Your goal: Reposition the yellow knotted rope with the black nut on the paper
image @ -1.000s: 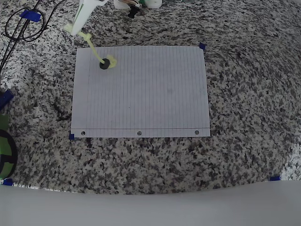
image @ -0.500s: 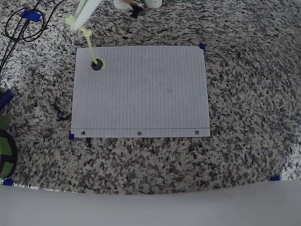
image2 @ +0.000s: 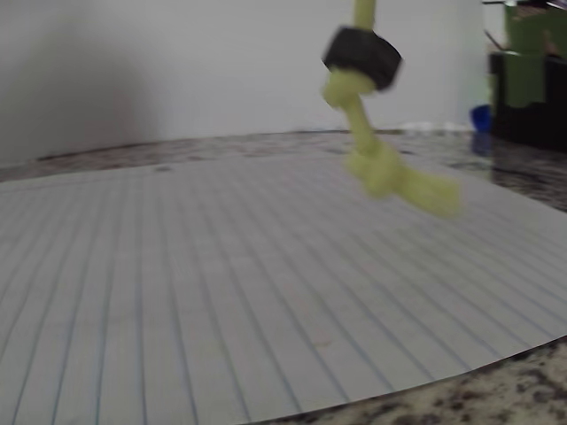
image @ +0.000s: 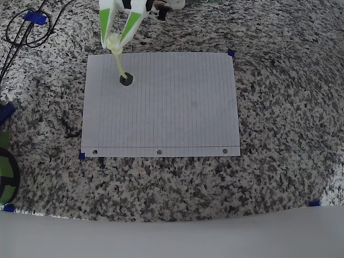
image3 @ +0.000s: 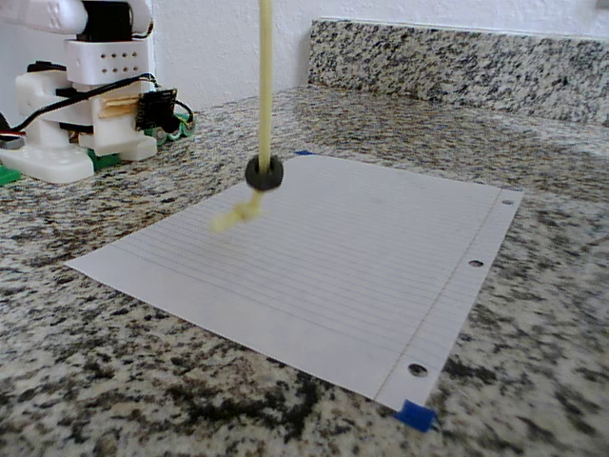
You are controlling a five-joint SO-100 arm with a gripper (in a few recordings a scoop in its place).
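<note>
Pale yellow-green, the yellow knotted rope [image: 119, 63] hangs from the gripper [image: 114, 42] with its long axis close to vertical: in the fixed view it runs straight down out of the top of the frame to the black nut [image3: 264, 173], below which the knotted tail kicks off to the left, blurred. In the wrist view the nut [image2: 361, 56] and lower knot sit clear above the paper [image2: 221, 292], not touching it. The two fingers [image: 105, 21] converge on the rope's upper knot and appear clamped on it.

Change over the last second: in the overhead view the gripper has moved from the left of the sheet's far corner to a spot over the far edge, further right. The nut swung first toward the corner, then back inward; it now reads over the far-left part of the paper [image: 161, 107], a little in from the edge. The motion blur on the tail suggests the rope is still swinging.

We judge this as mid-carry: rope lifted, load over the sheet, not yet laid down. Lowering while the nut swings risks an off-target landing.
</note>
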